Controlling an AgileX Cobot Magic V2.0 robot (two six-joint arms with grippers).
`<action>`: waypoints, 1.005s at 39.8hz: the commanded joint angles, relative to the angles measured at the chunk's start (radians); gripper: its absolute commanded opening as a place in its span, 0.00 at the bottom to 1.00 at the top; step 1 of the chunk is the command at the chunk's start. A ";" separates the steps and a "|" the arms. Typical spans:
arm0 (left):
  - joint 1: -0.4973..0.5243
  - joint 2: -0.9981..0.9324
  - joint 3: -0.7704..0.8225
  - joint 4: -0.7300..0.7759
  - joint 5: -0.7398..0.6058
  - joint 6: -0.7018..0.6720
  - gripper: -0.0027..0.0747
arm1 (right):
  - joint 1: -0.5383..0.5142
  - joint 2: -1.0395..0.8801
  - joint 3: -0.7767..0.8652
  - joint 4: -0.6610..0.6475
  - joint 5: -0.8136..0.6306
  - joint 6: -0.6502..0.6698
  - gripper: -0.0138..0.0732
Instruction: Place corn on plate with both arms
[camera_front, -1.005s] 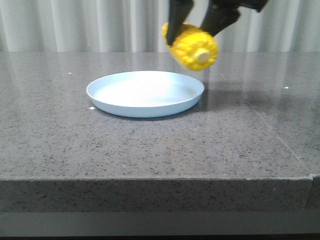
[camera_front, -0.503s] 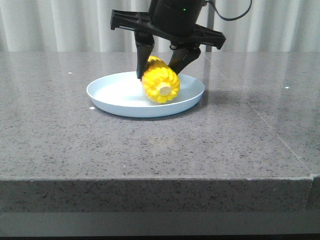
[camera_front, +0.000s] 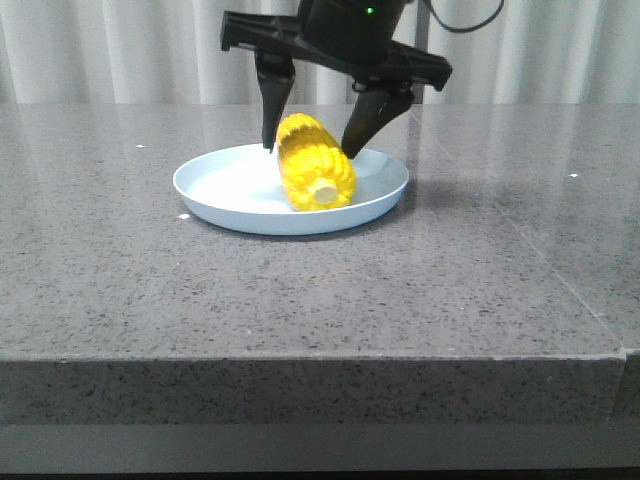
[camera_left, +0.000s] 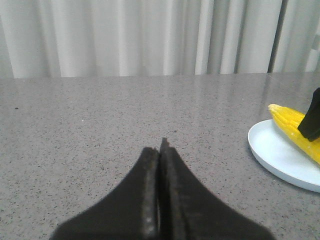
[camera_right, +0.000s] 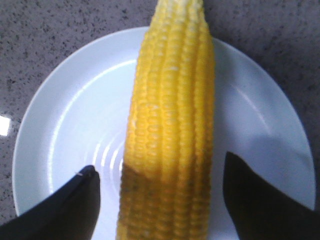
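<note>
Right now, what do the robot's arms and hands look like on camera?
Both are matte black. The right hand has a wide angular crossbar, two tapering pointed fingers, a small green light on its body and a black cable behind. The left hand shows two wedge-shaped fingers with no markings visible.

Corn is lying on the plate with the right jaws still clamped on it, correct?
Not quite. The corn does lie on the plate, but the right gripper is open: the right wrist view shows its jaws standing clear on either side of the cob.
</note>
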 joint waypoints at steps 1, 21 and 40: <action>0.003 0.010 -0.029 0.003 -0.081 -0.010 0.01 | -0.002 -0.097 -0.068 -0.043 0.006 -0.001 0.75; 0.003 0.010 -0.029 0.003 -0.081 -0.010 0.01 | -0.039 -0.125 -0.168 -0.081 0.119 -0.001 0.08; 0.003 0.010 -0.029 0.003 -0.081 -0.010 0.01 | -0.423 -0.399 0.079 -0.073 0.257 -0.157 0.08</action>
